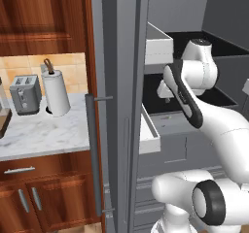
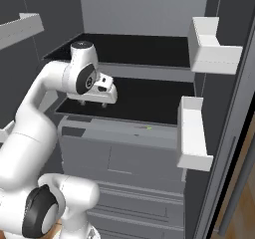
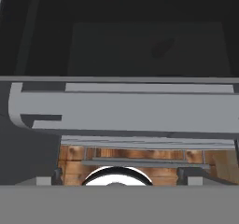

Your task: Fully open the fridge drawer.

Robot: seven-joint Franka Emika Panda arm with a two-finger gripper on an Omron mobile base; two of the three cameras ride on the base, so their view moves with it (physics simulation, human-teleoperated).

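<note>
Fridge drawer [image 2: 124, 136]: wide grey box under the lower black shelf [image 2: 144, 98], barely out | Gripper [image 2: 96, 102] hovers just above its top front edge; cannot tell finger spread | Likely rigid, smooth, handle-less; hook the top lip.

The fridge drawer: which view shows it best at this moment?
The right base view: the drawer shows across its full width, grey front below the black shelf, with the gripper above it. The left base view shows a narrow strip behind the arm. The hand view looks down on its top.
</note>
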